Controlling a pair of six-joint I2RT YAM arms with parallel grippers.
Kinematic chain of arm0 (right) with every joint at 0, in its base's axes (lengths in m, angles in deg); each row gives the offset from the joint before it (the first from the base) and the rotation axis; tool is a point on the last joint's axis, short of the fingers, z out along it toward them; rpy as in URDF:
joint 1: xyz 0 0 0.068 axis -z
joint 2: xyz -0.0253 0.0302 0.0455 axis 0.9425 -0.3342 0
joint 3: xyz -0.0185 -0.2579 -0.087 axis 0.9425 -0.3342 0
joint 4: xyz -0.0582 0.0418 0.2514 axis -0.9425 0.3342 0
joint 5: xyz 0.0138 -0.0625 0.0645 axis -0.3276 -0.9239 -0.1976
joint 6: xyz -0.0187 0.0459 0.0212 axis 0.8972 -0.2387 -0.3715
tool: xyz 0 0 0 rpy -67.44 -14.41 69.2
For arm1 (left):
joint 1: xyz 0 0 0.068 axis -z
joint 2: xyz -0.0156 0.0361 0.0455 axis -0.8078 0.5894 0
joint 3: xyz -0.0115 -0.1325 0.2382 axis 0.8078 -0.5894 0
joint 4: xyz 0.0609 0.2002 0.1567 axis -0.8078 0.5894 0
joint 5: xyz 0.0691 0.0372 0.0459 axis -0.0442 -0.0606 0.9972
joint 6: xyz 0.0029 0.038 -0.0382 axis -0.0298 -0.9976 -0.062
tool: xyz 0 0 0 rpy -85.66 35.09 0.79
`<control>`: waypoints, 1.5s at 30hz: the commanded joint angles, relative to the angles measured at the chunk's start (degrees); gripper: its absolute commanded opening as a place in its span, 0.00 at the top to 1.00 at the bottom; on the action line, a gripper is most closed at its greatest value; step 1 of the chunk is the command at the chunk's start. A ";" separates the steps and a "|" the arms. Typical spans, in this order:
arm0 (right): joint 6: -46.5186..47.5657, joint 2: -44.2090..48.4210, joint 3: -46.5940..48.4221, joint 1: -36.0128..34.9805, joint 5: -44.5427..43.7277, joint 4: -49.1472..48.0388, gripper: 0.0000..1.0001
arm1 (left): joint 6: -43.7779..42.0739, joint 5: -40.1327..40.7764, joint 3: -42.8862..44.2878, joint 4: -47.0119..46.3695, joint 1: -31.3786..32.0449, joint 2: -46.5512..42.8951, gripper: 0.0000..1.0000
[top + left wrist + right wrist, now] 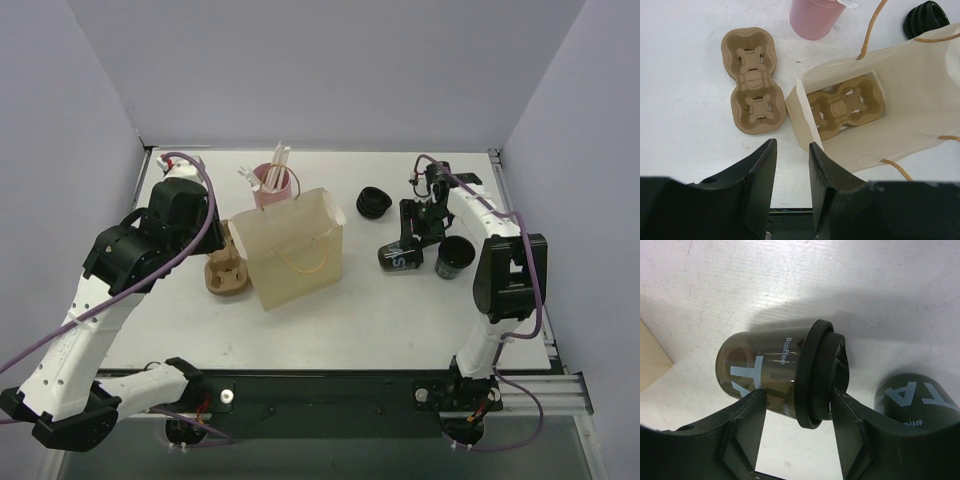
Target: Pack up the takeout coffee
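On the lying lidded cup point(775, 365), white lettering reads "#coffee".

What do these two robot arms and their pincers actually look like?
Both the left arm and right arm are white tubes joined by bulky black joints, each trailed by a purple cable. The left gripper and right gripper have two flat black fingers.

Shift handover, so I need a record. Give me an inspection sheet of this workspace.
Surface: white table, no spills seen.
Job's things: paper bag upright with one carrier inside; second carrier left of it; lidded cup lying down; unlidded cup beside it; lids stacked.
Clutter: pink cup of straws behind the bag.
Tools: left tool open, empty; right tool straddles lidded cup, grip unclear.
Cables: purple cables along both arms.
Surroundings: plain walls.
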 commanded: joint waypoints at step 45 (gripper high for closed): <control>2.55 13.54 -6.21 -21.02 -41.29 2.73 0.99 | -1.85 6.07 -0.92 -4.16 -0.17 -4.86 0.58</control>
